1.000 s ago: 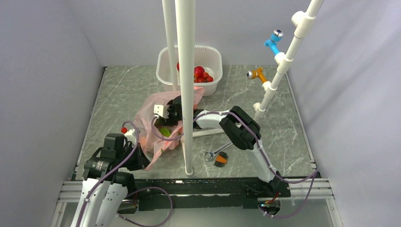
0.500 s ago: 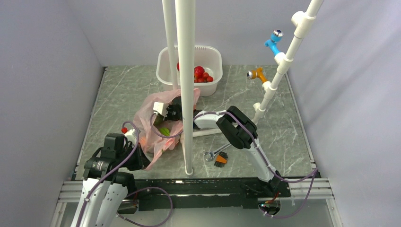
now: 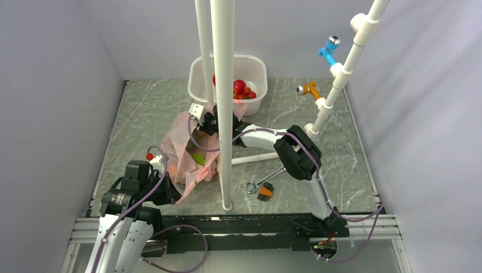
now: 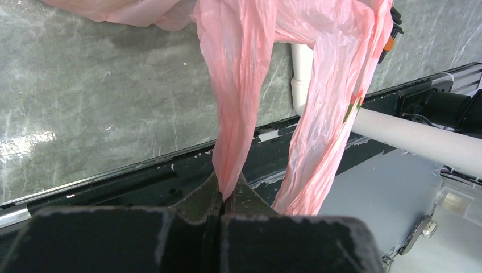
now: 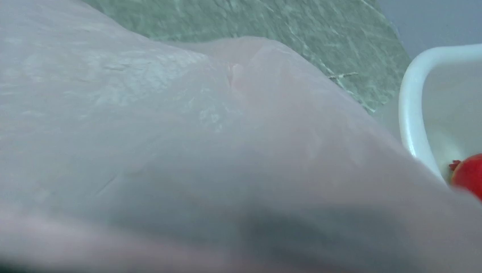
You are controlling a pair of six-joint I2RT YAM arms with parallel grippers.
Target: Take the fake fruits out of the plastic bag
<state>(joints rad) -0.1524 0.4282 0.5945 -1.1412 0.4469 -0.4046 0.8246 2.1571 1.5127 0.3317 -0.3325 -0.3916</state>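
The pink plastic bag (image 3: 185,145) lies crumpled left of centre. A green fake fruit (image 3: 198,158) and a red piece (image 3: 200,171) show through its film. More red fake fruits (image 3: 241,90) sit in the white tub (image 3: 256,68). My left gripper (image 4: 227,193) is shut on a bag handle (image 4: 239,114), near the table's front left (image 3: 166,190). My right gripper (image 3: 209,122) hovers at the bag's far edge near the tub, partly behind a pole. Bag film (image 5: 170,142) covers the right wrist view and hides the fingers. A red fruit (image 5: 470,173) and the tub rim (image 5: 412,114) peek in at the right.
Two white vertical poles (image 3: 223,102) rise through the middle of the scene. A wrench and an orange-handled tool (image 3: 262,186) lie near the front. A white pipe (image 3: 256,159) lies on the table. A slanted pipe stand with blue and orange fittings (image 3: 332,85) stands at the right.
My right gripper has risen from the bag's middle and moved toward the tub, pulling bag film up with it. The left gripper keeps its hold and has not moved.
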